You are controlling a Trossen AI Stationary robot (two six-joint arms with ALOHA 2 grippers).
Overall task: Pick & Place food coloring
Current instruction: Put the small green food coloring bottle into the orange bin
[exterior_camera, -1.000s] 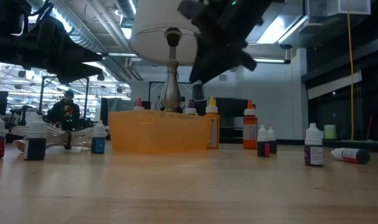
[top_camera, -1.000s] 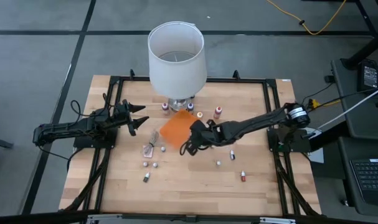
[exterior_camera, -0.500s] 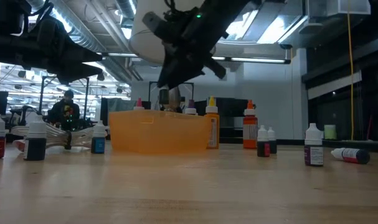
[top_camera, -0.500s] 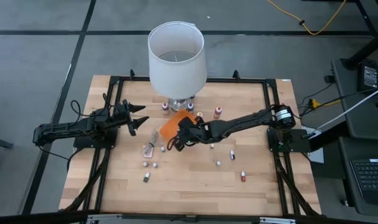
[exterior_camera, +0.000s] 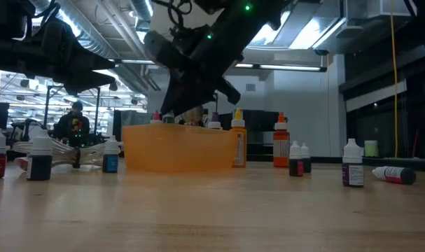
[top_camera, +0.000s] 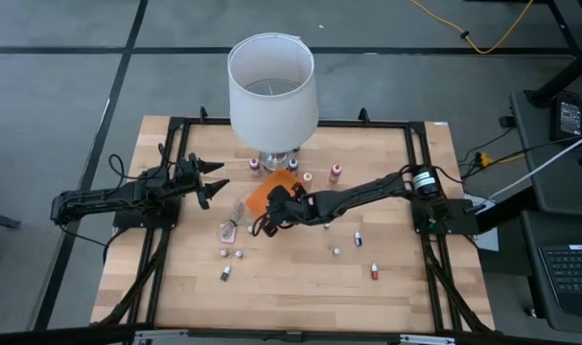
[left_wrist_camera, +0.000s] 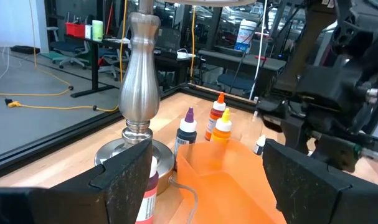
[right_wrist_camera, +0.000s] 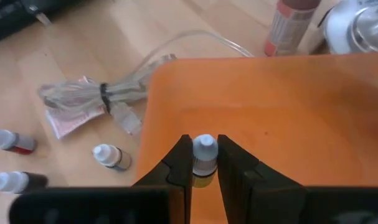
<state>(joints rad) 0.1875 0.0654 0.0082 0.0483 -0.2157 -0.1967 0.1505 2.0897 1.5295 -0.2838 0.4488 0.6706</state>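
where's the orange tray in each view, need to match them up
High view: orange tray mid-table, just below the lamp base, partly under the right arm.
Low view: orange tray left of centre, in front of the lamp stem.
Left wrist view: orange tray lower centre, beside the lamp base.
Right wrist view: orange tray fills the middle and right.
Shared landmark: the lamp base.

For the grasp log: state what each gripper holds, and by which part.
Right gripper holds a white-capped food coloring bottle between its fingers, just under the cap, above the orange tray. Left gripper: open, empty.
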